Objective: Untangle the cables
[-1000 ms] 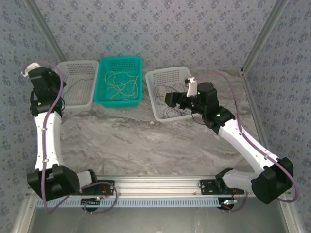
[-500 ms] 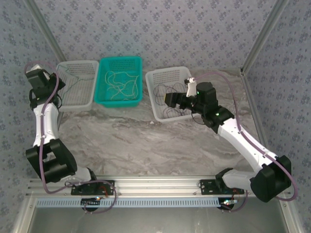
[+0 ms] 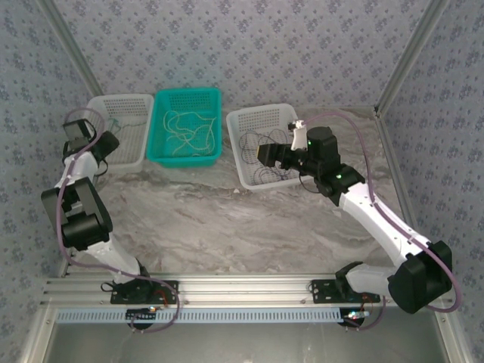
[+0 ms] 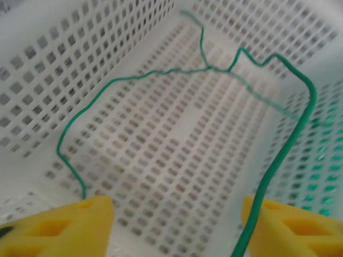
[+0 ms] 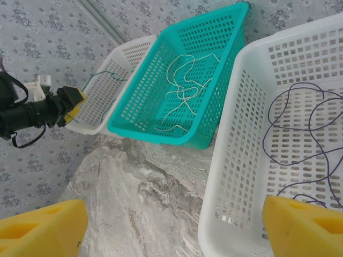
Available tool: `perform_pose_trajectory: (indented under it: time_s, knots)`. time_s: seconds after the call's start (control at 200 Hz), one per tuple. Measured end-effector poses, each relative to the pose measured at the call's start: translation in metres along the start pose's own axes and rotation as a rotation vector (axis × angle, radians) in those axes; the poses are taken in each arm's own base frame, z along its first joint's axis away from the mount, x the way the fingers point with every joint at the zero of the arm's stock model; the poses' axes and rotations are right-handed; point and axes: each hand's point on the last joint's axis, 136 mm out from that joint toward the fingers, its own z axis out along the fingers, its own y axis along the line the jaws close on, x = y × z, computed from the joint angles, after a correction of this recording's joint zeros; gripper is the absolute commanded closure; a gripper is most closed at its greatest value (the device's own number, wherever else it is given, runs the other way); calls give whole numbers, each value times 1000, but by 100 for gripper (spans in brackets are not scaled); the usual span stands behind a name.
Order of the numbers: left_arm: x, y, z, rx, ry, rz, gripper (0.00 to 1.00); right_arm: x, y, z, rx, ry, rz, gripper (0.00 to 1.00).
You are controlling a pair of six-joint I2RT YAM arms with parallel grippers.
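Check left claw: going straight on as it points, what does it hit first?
The left claw would likely meet the mesh floor of the white basket; the green cable beside it might brush first, depth unclear.

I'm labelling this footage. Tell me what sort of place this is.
Probably a robot test cell: patterned walls box in a marble-look table, the left arm and right arm are bolted to a metal rail, and a teal basket holds loose cables.

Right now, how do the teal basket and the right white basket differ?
The teal basket holds cream cables; the right white basket holds dark cables. The teal basket sits square to the wall; the white one is turned askew. Both are perforated plastic.
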Motion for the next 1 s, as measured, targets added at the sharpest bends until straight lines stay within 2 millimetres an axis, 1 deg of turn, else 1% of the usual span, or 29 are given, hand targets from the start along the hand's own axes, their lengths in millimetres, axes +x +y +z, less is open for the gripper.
perform_pose_trajectory:
  time_s: [0.02, 0.04, 0.075, 0.16, 0.24, 0.33, 0.47, 0.525, 0.56, 0.595, 0.65, 0.7, 0.76, 0.79, 0.824, 0.899, 0.959, 0.999]
  knots:
    - [2, 1, 0, -5, 9, 2, 13, 0, 0, 0, -1, 0, 0, 13]
    - [4, 2, 0, -13, 15, 7, 7, 0, 0, 0, -1, 0, 0, 13]
    - [4, 2, -1, -22, 22, 9, 1, 0, 0, 0, -1, 1, 0, 13]
    - [2, -1, -7, -32, 20, 9, 1, -1, -3, -1, 5, -1, 1, 13]
    - [-2, -10, -23, -33, 6, 19, 1, -2, -6, -1, 13, -3, 4, 13]
    - [-14, -27, -55, -13, -46, 25, 1, -4, -10, -2, 23, -8, 9, 13]
    - [-38, -59, -118, 67, -182, 27, 1, -9, -21, -5, 51, -23, 20, 13]
    - [-40, -73, -144, 115, -235, 35, 1, -12, -31, -8, 85, -32, 29, 13]
    - [-36, -83, -160, 148, -260, 50, 1, -14, -38, -10, 112, -42, 34, 13]
    - [-28, -94, -174, 185, -277, 69, 1, -16, -49, -14, 153, -55, 38, 13]
    - [-7, -115, -194, 259, -289, 114, 1, -20, -68, -23, 231, -85, 35, 12]
    - [13, -129, -206, 312, -291, 156, 1, -23, -87, -35, 318, -122, 27, 12]
    - [45, -144, -215, 379, -274, 220, 1, -25, -110, -52, 428, -165, 17, 11]
    - [61, -148, -217, 403, -265, 254, 1, -24, -120, -60, 479, -183, 15, 10]
    - [81, -150, -216, 423, -254, 295, 1, -23, -134, -70, 542, -204, 13, 6]
    - [123, -148, -208, 442, -224, 381, 1, -16, -162, -90, 667, -242, 19, 5]
    - [157, -139, -196, 432, -198, 454, 1, -7, -187, -104, 784, -269, 36, 3]
    - [174, -131, -188, 416, -189, 494, 1, 1, -203, -113, 861, -282, 40, 3]
